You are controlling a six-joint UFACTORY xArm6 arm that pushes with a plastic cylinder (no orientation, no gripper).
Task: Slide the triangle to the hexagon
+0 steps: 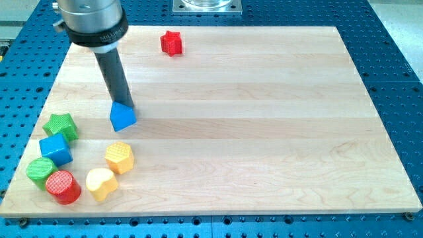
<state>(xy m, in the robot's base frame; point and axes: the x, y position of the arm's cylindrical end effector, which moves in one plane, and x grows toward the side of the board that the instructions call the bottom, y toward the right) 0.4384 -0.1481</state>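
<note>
A blue triangle block (123, 117) lies on the wooden board at the view's left of centre. A yellow hexagon block (119, 157) sits just below it, a short gap away. My tip (125, 106) is at the top edge of the blue triangle, touching or nearly touching it. The dark rod rises from there up to the arm's grey collar (91, 20) at the view's top left.
A red star block (171, 43) lies near the view's top. At the bottom left cluster a green star (61, 125), a blue cube (55, 149), a green cylinder (39, 171), a red cylinder (63, 186) and a yellow heart (101, 183). The board's left edge (26, 152) is close.
</note>
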